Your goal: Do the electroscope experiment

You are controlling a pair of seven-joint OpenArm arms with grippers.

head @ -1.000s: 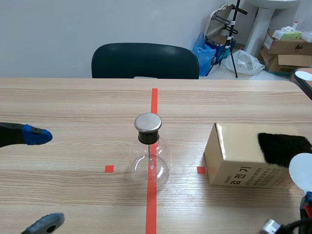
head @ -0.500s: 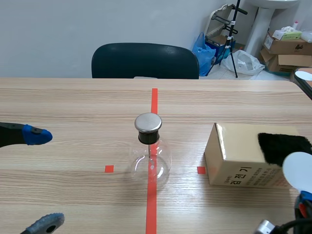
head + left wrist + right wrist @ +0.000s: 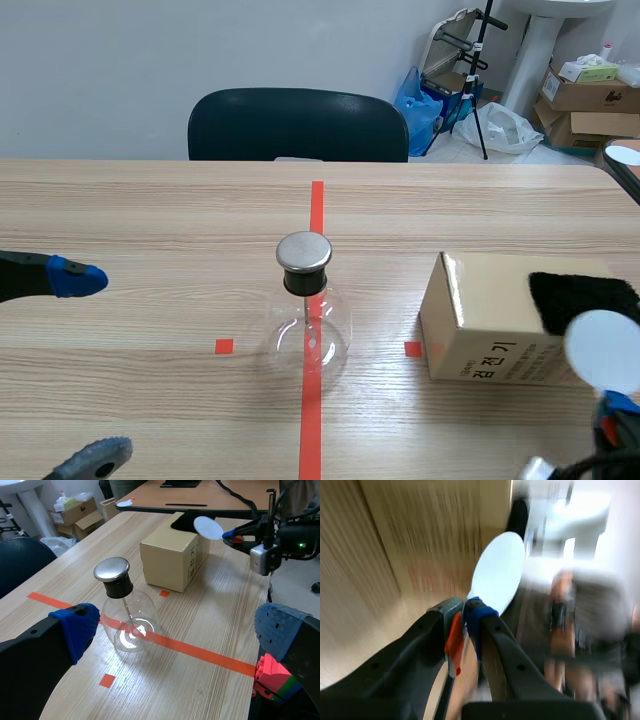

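Observation:
The electroscope (image 3: 306, 305), a clear glass flask with a black neck and a round metal cap (image 3: 111, 569), stands on the red tape line at the table's middle. My right gripper (image 3: 462, 626) is shut on the red handle of a white disc (image 3: 498, 572), held up over the near right of the table in front of the cardboard box (image 3: 500, 320). The disc (image 3: 602, 350) shows at the scene's right edge. A black cloth (image 3: 580, 300) lies on the box top. My left gripper (image 3: 175, 630) is open, well to the left of the flask, with nothing between its fingers.
A dark chair (image 3: 298, 125) stands beyond the far table edge. Coloured toy blocks (image 3: 272, 680) lie beyond the near table edge. Boxes and a white pedestal stand on the floor at the back right.
My right gripper has carried the white disc slightly to the left. The left arm and the flask have not moved.

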